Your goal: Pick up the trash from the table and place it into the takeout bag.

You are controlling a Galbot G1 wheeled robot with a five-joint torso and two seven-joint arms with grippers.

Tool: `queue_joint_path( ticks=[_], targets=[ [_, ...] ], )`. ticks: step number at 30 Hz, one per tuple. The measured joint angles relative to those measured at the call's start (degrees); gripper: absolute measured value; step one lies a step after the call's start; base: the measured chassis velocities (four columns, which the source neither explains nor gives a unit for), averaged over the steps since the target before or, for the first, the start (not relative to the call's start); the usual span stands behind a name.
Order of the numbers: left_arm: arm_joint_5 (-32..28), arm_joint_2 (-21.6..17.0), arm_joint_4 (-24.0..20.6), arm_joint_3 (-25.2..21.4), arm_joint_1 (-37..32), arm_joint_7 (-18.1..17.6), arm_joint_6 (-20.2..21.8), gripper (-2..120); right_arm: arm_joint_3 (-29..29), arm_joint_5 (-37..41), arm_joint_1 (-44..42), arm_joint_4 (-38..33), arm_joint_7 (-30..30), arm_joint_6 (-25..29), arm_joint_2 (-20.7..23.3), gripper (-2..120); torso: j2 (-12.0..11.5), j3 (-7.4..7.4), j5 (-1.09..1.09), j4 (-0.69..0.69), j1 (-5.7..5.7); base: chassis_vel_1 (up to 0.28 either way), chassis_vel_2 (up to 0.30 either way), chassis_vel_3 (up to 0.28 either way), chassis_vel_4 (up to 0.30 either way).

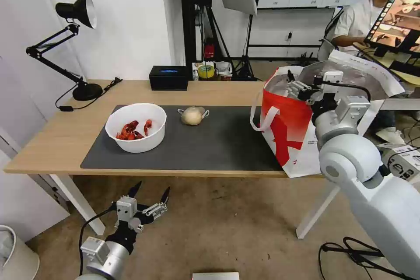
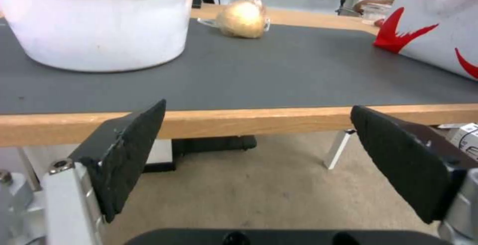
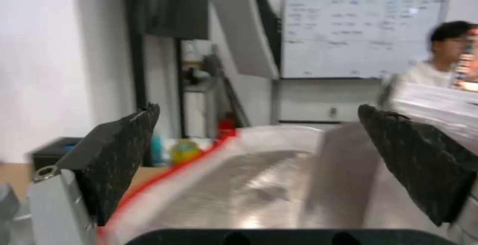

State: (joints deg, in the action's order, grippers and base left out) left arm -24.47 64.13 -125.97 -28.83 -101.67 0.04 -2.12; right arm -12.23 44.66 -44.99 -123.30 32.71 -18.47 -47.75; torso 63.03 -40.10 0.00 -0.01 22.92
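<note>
The white bowl (image 1: pixel 136 133) with red crayfish shells stands on the left of the dark grey mat (image 1: pixel 218 144) on the table (image 1: pixel 57 140). A knotted clear bag with a beige lump (image 1: pixel 192 115) lies at the mat's far edge. The takeout bag (image 1: pixel 288 131) stands open at the table's right end. My right gripper (image 1: pixel 302 84) hangs open and empty over its foil-lined mouth (image 3: pixel 259 185). My left gripper (image 1: pixel 153 187) is open below the table's front edge, in front of the bowl (image 2: pixel 99 24); the knotted bag (image 2: pixel 242 18) lies beyond.
A black desk lamp (image 1: pixel 74 43) stands at the table's far left corner and a black box (image 1: pixel 168 77) at its far edge. A white bin (image 1: pixel 13 253) sits on the floor at the left. Cables (image 1: pixel 358 253) lie on the floor at the right.
</note>
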Motion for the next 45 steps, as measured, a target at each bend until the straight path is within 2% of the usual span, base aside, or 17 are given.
queue_joint_path(
  ticks=[4, 5, 8, 10, 12, 16, 21, 22, 24, 26, 30, 33, 40, 45],
  targets=[
    [-0.07, -0.05, -0.05, -0.11, 0.07, -0.01, -0.02, 100, 1.27, 1.16, -0.46, -2.13, -6.19, 2.73, 0.48, 100, 0.00, 0.00, -0.01, 0.01, 0.00, 0.000, 0.000, 0.000, 0.000],
    [-0.07, -0.05, -0.05, -0.11, 0.07, -0.01, -0.02, 100, 1.27, 1.16, -0.46, -2.13, -6.19, 2.73, 0.48, 100, 0.00, 0.00, -0.01, 0.01, 0.00, 0.000, 0.000, 0.000, 0.000],
    [-0.16, -0.05, -0.12, -0.24, 0.13, -0.01, -0.05, 100, 1.98, 1.08, -3.14, -3.51, -14.41, 5.17, 1.17, 100, 0.00, 0.00, 0.00, 0.01, 0.00, 0.000, 0.000, 0.000, 0.000],
    [-0.19, -0.05, -0.12, -0.25, 0.19, -0.01, -0.05, 100, 2.02, 1.01, -3.93, -3.84, -15.98, 5.65, 1.36, 100, 0.00, 0.00, 0.00, 0.01, 0.00, 0.000, 0.000, 0.000, 0.000],
    [-0.26, -0.07, -0.03, -0.16, 0.50, -0.01, -0.05, 100, 2.29, -0.31, -7.73, -5.20, -20.73, 7.18, 1.93, 100, 0.00, 0.00, 0.00, 0.01, 0.00, 0.000, 0.000, 0.000, 0.000],
    [-0.28, 0.05, 0.46, 0.23, 1.04, 0.00, -0.06, 100, 2.57, -4.47, -13.01, -5.86, -23.18, 9.35, 1.92, 100, 0.00, 0.00, 0.00, 0.01, 0.00, 0.000, 0.000, 0.000, 0.000],
    [-0.27, 0.11, 0.89, 0.40, 1.34, 0.11, -0.16, 100, 2.89, -8.86, -18.43, -6.03, -23.59, 12.05, 1.16, 100, 0.00, 0.00, 0.00, 0.00, 0.00, 0.000, 0.000, 0.000, 0.000],
    [-0.27, 0.05, 1.09, 0.36, 1.39, 0.17, -0.21, 100, 2.70, -11.45, -22.72, -6.06, -23.58, 13.60, 0.14, 100, 0.00, 0.00, -0.01, 0.01, 0.00, 0.000, 0.000, 0.000, 0.000],
    [-0.27, 0.01, 1.18, 0.28, 1.39, 0.21, -0.26, 100, 2.52, -12.63, -24.61, -5.97, -23.54, 14.48, -0.47, 100, 0.00, 0.01, 0.00, 0.00, 0.00, 0.000, 0.000, 0.000, 0.000],
    [-0.30, -0.09, 1.32, 0.17, 1.28, 0.26, -0.40, 100, 2.23, -16.93, -29.33, -5.03, -22.90, 17.70, -2.41, 100, 0.00, 0.00, 0.00, 0.00, 0.00, 0.000, 0.000, 0.000, 0.000],
    [-0.42, -0.10, 1.39, 0.16, 1.18, 0.27, -0.42, 100, 2.43, -21.10, -32.96, -3.80, -21.84, 20.79, -4.28, 100, 0.00, 0.00, -0.01, 0.00, -0.01, 0.000, 0.000, 0.000, 0.000],
    [-0.48, 0.02, 1.42, 0.25, 1.20, 0.27, -0.43, 100, 3.67, -28.26, -40.21, -0.51, -17.55, 26.27, -9.07, 100, 0.00, 0.01, 0.00, 0.00, -0.01, 0.000, 0.000, 0.000, 0.000],
    [-0.42, 0.12, 1.30, 0.29, 1.03, 0.28, -0.53, 100, 4.42, -31.99, -44.37, 2.54, -12.85, 27.88, -12.47, 100, 0.00, 0.01, -0.01, 0.00, -0.01, 0.000, 0.000, 0.000, 0.000],
    [-0.27, 0.18, 1.32, 0.29, 0.73, 0.28, -0.54, 100, 4.32, -32.11, -45.42, 4.21, -12.07, 27.93, -12.66, 100, 0.00, 0.00, 0.00, 0.00, 0.00, 0.000, 0.000, 0.000, 0.000]
  ],
)
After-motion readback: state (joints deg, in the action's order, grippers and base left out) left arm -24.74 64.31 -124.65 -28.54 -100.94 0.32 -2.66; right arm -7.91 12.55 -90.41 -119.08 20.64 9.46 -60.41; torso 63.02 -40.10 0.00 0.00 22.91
